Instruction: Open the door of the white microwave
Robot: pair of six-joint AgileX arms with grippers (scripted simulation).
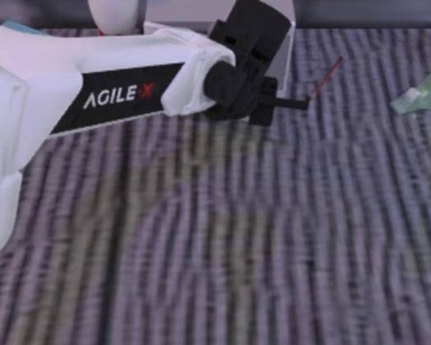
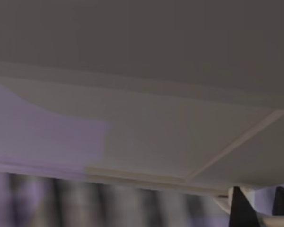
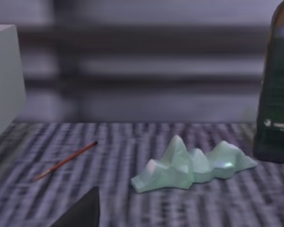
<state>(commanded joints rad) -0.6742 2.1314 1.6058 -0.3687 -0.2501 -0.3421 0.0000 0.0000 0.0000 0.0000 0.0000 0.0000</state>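
Note:
The white microwave (image 1: pixel 290 44) stands at the table's far edge, mostly hidden under my left arm. The left gripper (image 1: pixel 255 79) is pressed up against its front. In the left wrist view the door (image 2: pixel 156 123) fills the frame as a flat white-framed panel seen from very near. Low at its edge, the left gripper (image 2: pixel 258 189) has its two dark fingers (image 2: pixel 241 210) close together round the slim white handle (image 2: pixel 222 201). The right arm is outside the top view. Only a dark part of the right gripper (image 3: pixel 85 213) shows, low over the striped cloth and away from the microwave (image 3: pixel 4 80).
A thin red-brown pencil (image 1: pixel 327 75) lies just right of the microwave. A pale green crumpled lump (image 1: pixel 420 97) sits at the far right, beside a dark green bottle (image 3: pixel 277 94). A white rounded object (image 1: pixel 115 14) and a pale blue corner (image 1: pixel 20 27) are at the far left.

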